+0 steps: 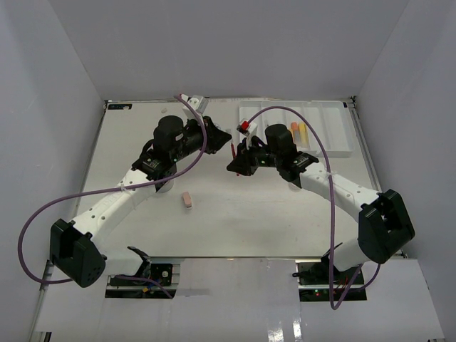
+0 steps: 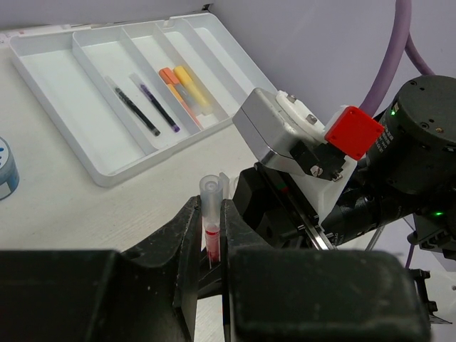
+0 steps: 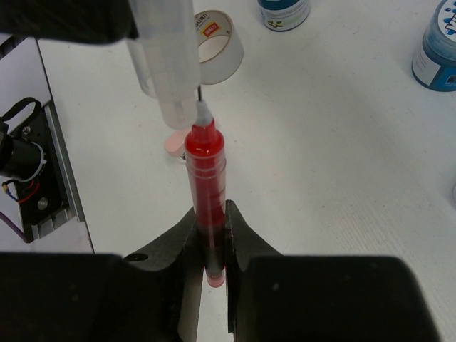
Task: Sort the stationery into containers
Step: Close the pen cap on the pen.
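White table (image 1: 235, 228), enclosed by pale panels on three sides, carries the work.

**Top view.** Both arms reach to the centre of the table and meet nose to nose. The left gripper (image 1: 217, 135) and right gripper (image 1: 239, 162) are close together, with the red pen (image 1: 234, 149) between them. The white tray (image 1: 335, 152) lies at the far right and holds the orange marker (image 1: 294, 130) and yellow marker (image 1: 302, 131). The pink eraser (image 1: 187, 199) lies loose on the table beside the left arm.

**Left wrist view.** The left gripper's jaws are almost closed and pinch a clear cap (image 2: 211, 191). Red shows between the fingers below it; whether that red sits inside the cap cannot be told. Beyond, one tray compartment holds a black pen (image 2: 132, 105) and a purple pen (image 2: 158, 107).

**Right wrist view.** The right gripper's jaws are clamped on the lower barrel of the red pen. Its tip sits just at the mouth of the cap and does not look seated. A tape roll (image 3: 217, 35) and two blue jars (image 3: 285, 11) (image 3: 436, 50) stand beyond.

**Step in hand (judged).** The arms are capping the red pen before stowing it. The next move calls for holding pen and cap on one axis and pressing them together until seated. One gripper then releases, and the other carries the pen to the tray's pen compartment.
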### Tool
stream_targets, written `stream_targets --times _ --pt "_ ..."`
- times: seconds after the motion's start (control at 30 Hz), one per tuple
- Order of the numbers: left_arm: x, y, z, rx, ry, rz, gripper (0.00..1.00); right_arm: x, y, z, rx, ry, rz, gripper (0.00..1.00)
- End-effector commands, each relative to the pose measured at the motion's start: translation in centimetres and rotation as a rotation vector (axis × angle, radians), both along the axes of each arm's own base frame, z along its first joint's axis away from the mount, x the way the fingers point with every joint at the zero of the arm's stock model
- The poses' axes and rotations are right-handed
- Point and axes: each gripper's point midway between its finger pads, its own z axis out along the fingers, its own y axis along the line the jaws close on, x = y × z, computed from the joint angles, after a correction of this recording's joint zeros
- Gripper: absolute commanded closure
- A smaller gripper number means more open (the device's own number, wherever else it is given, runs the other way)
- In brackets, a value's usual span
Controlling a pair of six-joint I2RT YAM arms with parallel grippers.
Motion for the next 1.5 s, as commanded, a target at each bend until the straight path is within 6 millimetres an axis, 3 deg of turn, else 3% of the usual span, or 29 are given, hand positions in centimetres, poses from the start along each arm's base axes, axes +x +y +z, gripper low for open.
stream_targets --times 0.0,0.53,1.2,1.47 --pt "-0.5 0.3 2.0 -0.029 -0.065 0.001 0.96 0.2 0.2 3.4 0.057 -0.074 0.011 0.92" --pt "-0.4 0.0 1.1 -0.032 -0.054 -0.006 0.96 0.1 0.4 4.1 0.077 -0.077 0.019 0.92" --pt "-2.0 -0.2 -0.4 -0.018 -0.039 -0.070 0.94 0.3 0.3 5.8 0.114 -0.106 0.002 0.92" --pt "-3.1 0.6 -0.8 -0.024 -0.031 -0.060 0.90 0.3 -0.2 6.4 0.135 -0.121 -0.021 0.92"
